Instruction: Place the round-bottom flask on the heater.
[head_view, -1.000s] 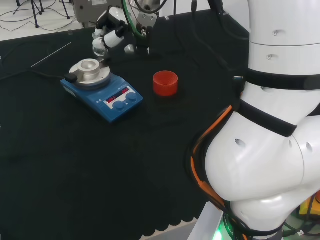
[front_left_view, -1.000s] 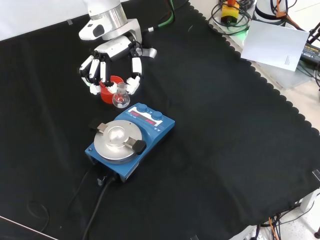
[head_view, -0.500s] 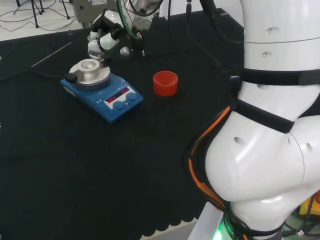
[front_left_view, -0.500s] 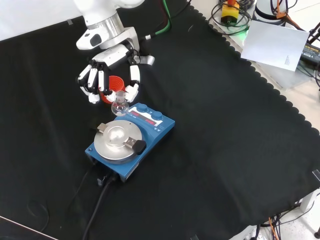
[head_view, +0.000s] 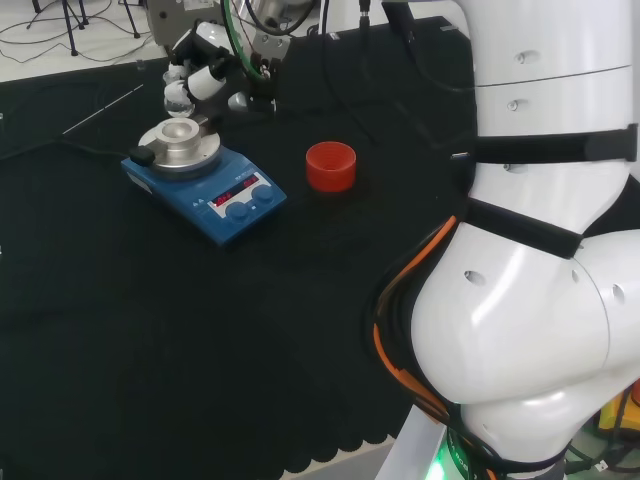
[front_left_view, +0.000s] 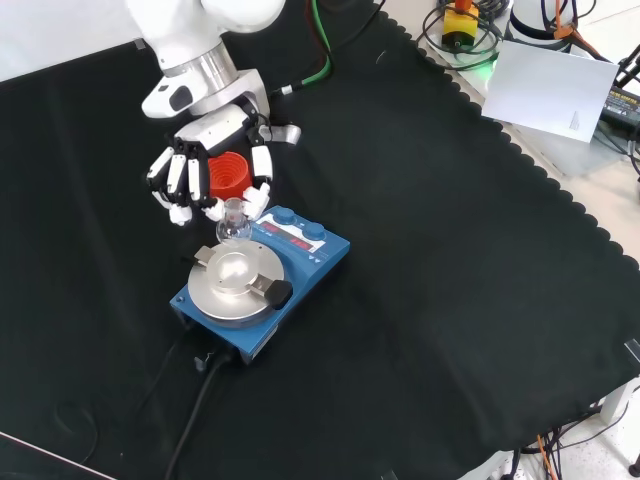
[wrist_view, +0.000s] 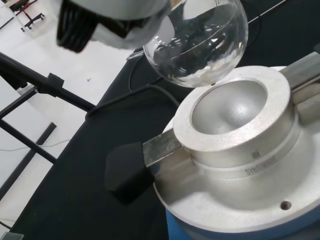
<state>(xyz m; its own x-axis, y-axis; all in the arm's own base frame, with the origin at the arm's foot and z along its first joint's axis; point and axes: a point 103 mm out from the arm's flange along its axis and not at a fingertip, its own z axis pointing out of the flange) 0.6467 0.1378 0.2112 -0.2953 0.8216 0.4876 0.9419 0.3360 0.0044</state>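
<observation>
Over the black-clothed worktop, the hand pinches the flask in curled fingers above the heater.

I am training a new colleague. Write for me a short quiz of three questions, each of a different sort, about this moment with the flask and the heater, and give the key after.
1. True or false: the round-bottom flask already sits in the metal bowl of the heater.
2. Multiple choice: what holds the flask? A. the red stand; B. the hand; C. nothing, it lies on the cloth.
3. Fill in: in the front view, the red stand shows behind the ____.

Key
1. False. In the wrist view the flask hangs just above the bowl's rim, not seated.
2. B. Curled fingers pinch its neck.
3. hand
</observation>
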